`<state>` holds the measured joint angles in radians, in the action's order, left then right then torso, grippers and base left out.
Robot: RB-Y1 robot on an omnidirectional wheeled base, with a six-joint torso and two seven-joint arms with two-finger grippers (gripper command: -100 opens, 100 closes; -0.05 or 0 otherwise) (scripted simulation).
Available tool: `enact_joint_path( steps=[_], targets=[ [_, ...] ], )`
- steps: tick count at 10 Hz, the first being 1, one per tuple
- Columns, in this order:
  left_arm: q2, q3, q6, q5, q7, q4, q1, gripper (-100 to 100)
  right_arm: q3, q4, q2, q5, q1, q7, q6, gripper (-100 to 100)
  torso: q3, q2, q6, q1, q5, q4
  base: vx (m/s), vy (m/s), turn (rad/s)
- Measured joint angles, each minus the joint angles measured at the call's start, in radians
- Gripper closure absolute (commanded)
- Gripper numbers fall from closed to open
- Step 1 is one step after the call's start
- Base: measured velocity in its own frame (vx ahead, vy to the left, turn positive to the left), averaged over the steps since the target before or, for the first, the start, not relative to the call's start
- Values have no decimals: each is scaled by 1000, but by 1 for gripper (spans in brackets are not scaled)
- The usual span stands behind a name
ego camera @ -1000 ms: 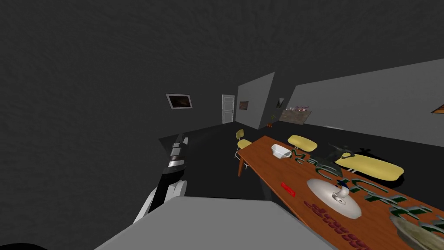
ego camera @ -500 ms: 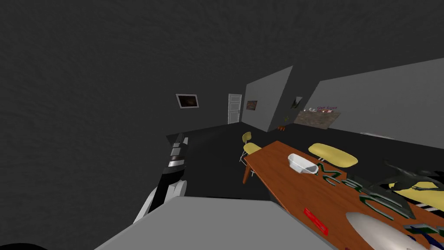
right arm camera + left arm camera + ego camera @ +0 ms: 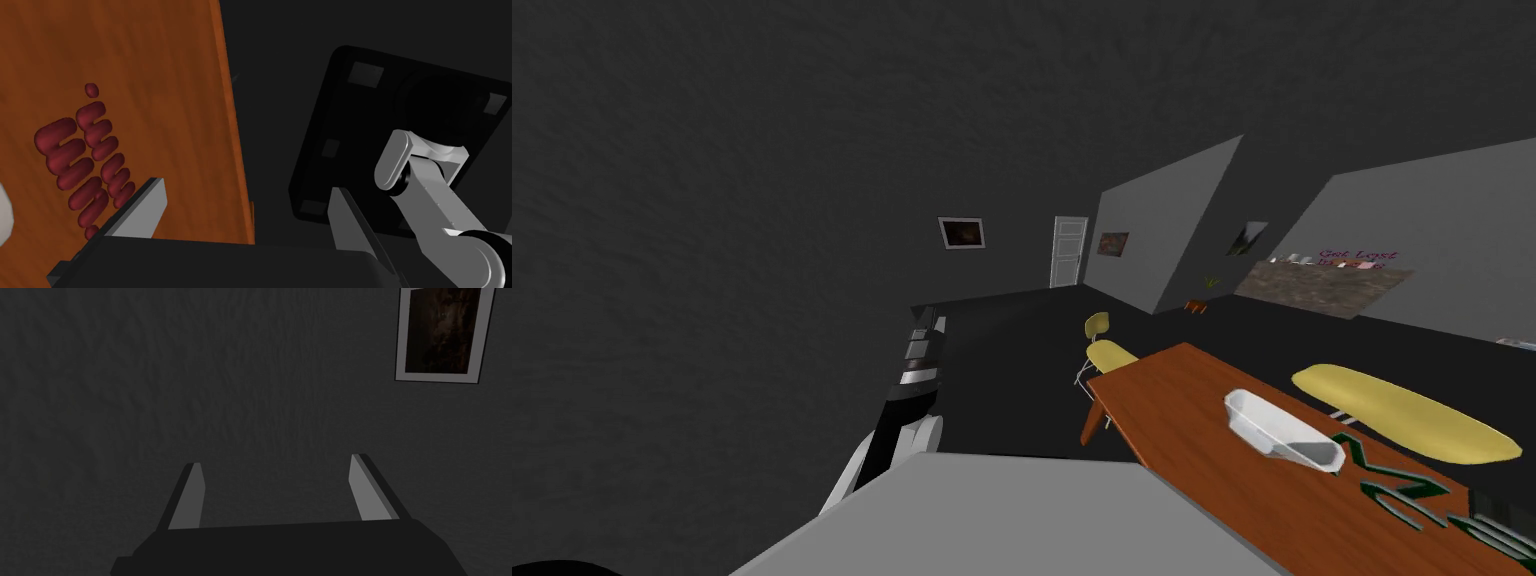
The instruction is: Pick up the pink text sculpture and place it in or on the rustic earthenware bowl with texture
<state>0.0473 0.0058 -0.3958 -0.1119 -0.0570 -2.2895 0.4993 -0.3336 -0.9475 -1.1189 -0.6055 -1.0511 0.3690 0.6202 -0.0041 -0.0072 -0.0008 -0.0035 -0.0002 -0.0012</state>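
The right tool (image 3: 250,215) hangs wide open and empty above the table (image 3: 150,60) edge, probably prepared for reaching; the dark pink text sculpture (image 3: 82,160) lies flat on it beyond one finger. The left tool (image 3: 280,495) is open and empty also.

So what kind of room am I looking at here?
Probably a dining room in a house: a long wooden table with yellow chairs along it, a white dish on top, and a picture and door on the far wall.
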Motion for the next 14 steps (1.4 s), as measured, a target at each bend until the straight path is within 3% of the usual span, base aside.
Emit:
enact_joint_path(
  steps=[3, 4, 5, 6, 9, 10, 14],
  targets=[
    [0, 0, 0, 0, 0, 0, 0, 0, 0, 69, -9, -12, 51, 34, 9, -100, -1, -1, 1, -5, -2, 0, 130, -152, 166],
    [0, 0, 0, 0, 0, 0, 0, 0, 1, 56, -19, -13, 49, 32, 3, -100, 1, 2, 2, -1, -1, 0, 33, -39, 5],
    [0, 0, 0, 0, 0, 0, 0, 0, 1, 53, -20, -13, 49, 31, 0, 0, 3, 5, 2, 4, 0, 1, 9, -10, 5],
    [0, 0, 0, 0, 0, 0, 0, 0, 1, 54, -20, -13, 49, 31, 0, -100, 4, 8, 3, 7, 1, 2, 0, -29, 64],
    [0, 0, 0, 0, 0, 0, 0, 0, -25, 86, 37, -27, 87, 39, -24, -100, 6, 11, 3, 4, 0, 2, -13, -43, 54],
    [0, 0, 0, 0, 0, 0, 0, 0, -26, 90, 40, -28, 89, 41, -24, 100, 6, 10, 3, 6, 1, 2, 0, 0, 0],
    [0, 0, 0, 0, 0, 0, 0, 0, -25, 90, 39, -28, 89, 41, -25, 100, 6, 10, 2, 4, -1, 2, 0, 0, 0]
  ],
)
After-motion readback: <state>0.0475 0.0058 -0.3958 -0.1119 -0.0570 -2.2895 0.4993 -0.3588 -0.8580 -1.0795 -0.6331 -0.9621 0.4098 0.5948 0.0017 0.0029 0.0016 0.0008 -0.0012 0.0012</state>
